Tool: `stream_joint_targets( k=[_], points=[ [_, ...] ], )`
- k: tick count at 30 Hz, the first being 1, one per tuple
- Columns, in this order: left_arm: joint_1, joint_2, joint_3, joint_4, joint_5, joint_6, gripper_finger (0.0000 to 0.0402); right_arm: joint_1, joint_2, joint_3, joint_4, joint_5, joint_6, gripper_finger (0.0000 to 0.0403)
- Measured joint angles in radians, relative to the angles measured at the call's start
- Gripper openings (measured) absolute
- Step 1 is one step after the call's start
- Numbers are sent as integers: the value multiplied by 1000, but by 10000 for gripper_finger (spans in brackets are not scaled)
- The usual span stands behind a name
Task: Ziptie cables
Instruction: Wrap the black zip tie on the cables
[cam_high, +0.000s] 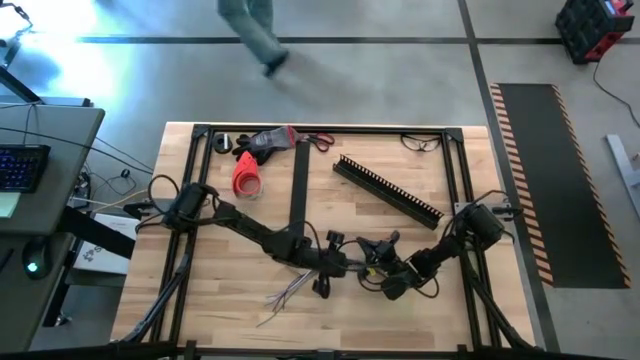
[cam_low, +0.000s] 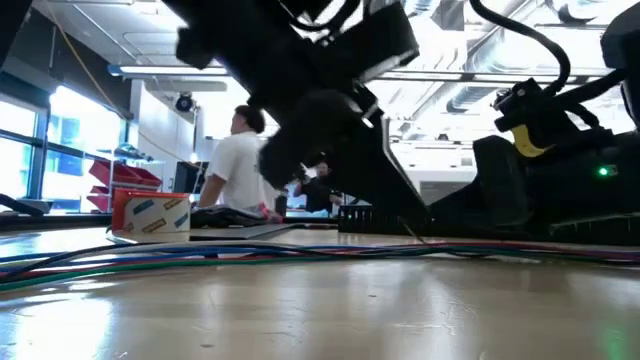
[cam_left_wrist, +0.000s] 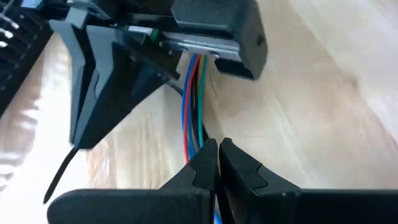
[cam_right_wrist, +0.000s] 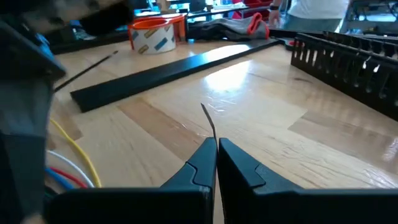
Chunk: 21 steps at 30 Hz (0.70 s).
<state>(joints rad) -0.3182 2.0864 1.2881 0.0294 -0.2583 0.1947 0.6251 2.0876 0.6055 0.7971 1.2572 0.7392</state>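
The left gripper (cam_left_wrist: 217, 152) is closed just above the cables (cam_left_wrist: 194, 106) near the middle of the bench (cam_high: 400, 320), just beside the right gripper (cam_right_wrist: 216, 152), closed on a thin black strand, with the slotted channel (cam_high: 388, 189) farther behind.

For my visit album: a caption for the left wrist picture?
Left gripper shut just above the cables, on a wooden table.
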Motion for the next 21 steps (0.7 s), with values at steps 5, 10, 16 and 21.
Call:
stream_joint_targets(
  k=[5, 10, 16, 21],
  points=[
    [-16, -15, 0, -4, 25, -7, 0, -1, 0, -1, 3, -12, -39, 0],
    [-26, -14, 0, -7, 45, -63, 0, -4, 0, -1, 0, -70, -160, 28],
    [-37, -14, 26, -16, 66, -106, 0, 18, -21, -1, 0, -124, -302, 144],
    [-38, -14, 43, -12, 73, -124, 0, 94, -84, 0, -18, -20, -404, 228]
  ],
)
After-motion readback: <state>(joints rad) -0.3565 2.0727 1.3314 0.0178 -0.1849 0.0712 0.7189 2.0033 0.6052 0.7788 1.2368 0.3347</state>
